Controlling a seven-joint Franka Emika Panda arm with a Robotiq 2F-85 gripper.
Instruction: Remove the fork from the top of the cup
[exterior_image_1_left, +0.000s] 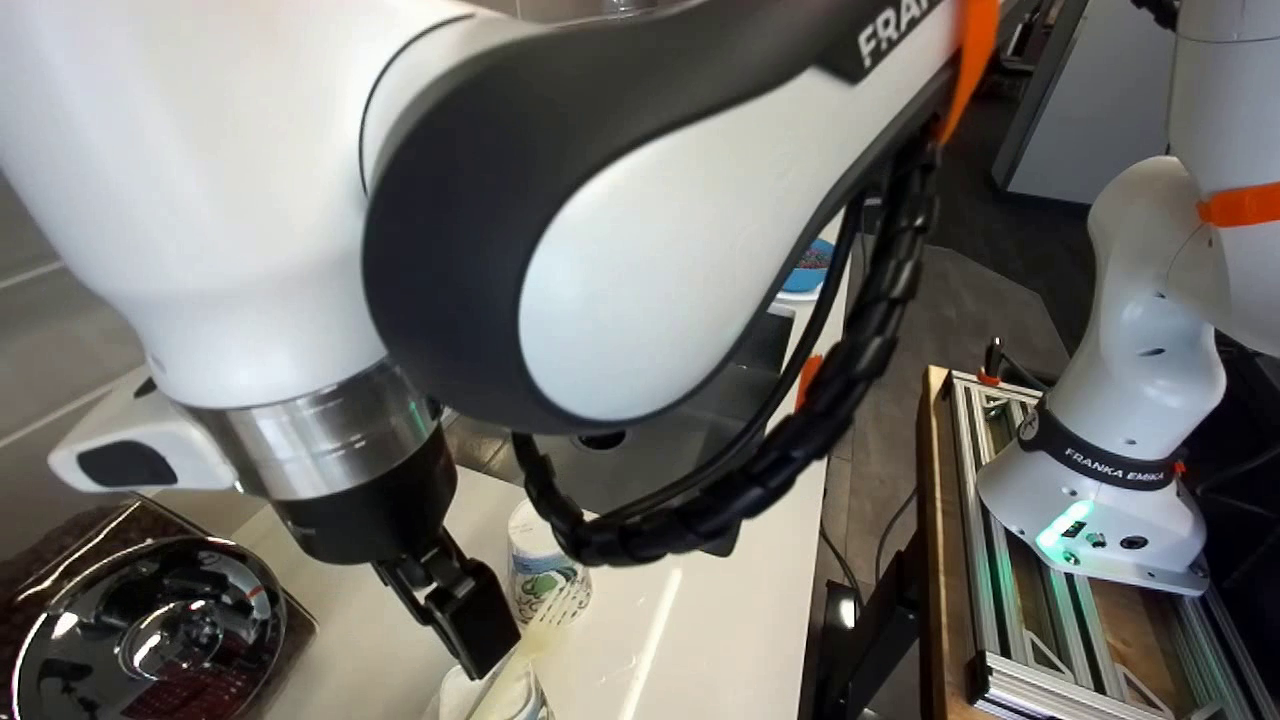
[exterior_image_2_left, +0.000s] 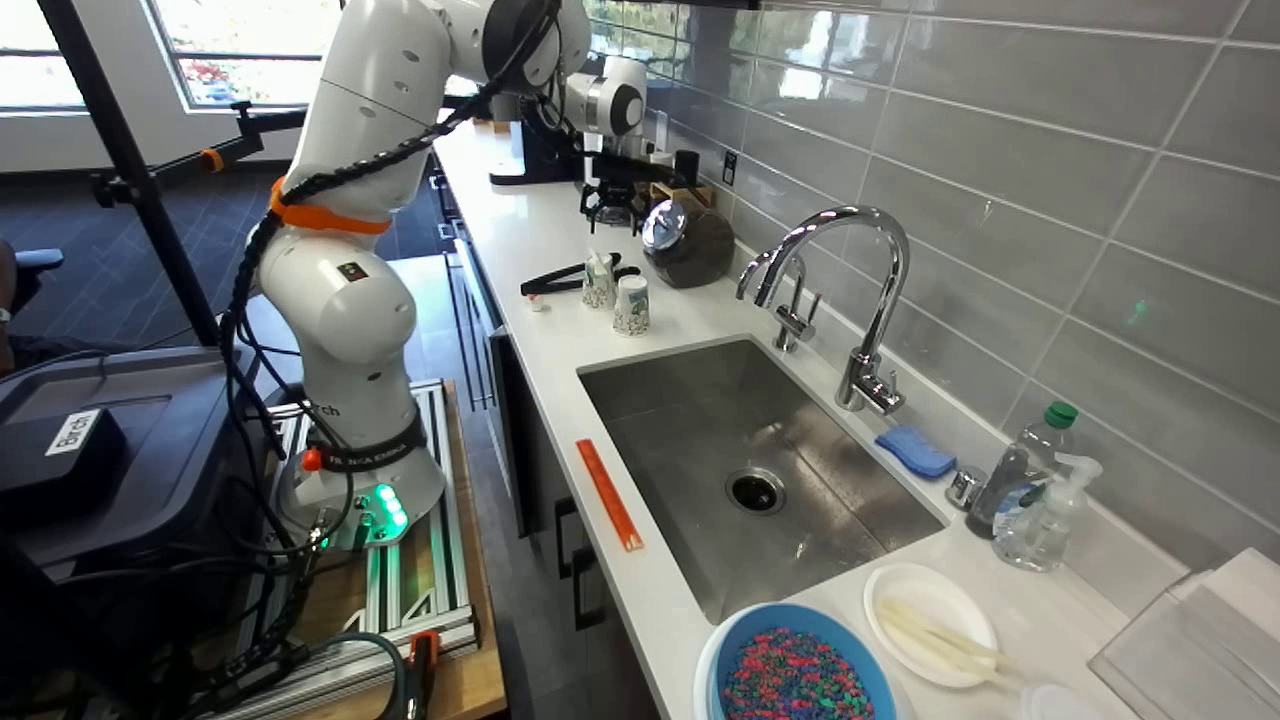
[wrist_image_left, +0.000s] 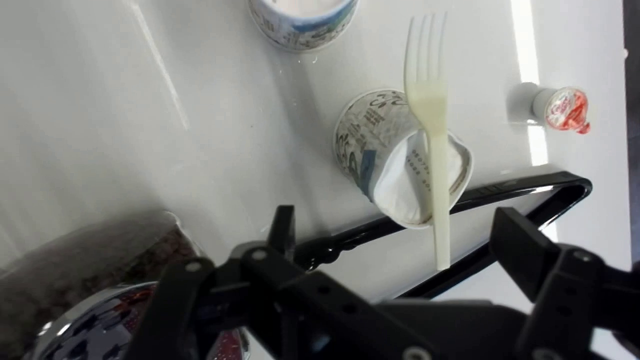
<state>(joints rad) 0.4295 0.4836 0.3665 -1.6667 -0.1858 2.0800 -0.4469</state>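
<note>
fork (wrist_image_left: 437, 141), pale handle toward the tool (wrist_image_left: 395, 218), which is spread wide, seemingly clear of it, though depth is hard to judge. the fork lies across the top of a crumpled, patterned cup (wrist_image_left: 395, 165) on the counter (wrist_image_left: 225, 125). black tongs (wrist_image_left: 515, 187) are just beside; a second cup (wrist_image_left: 300, 32) and a red-topped tub (wrist_image_left: 565, 107) sit farther out.

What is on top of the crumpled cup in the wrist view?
A fork lies across the top of the cup, and printed characters show beside the fork. Whatever it covers cannot be seen.
</note>
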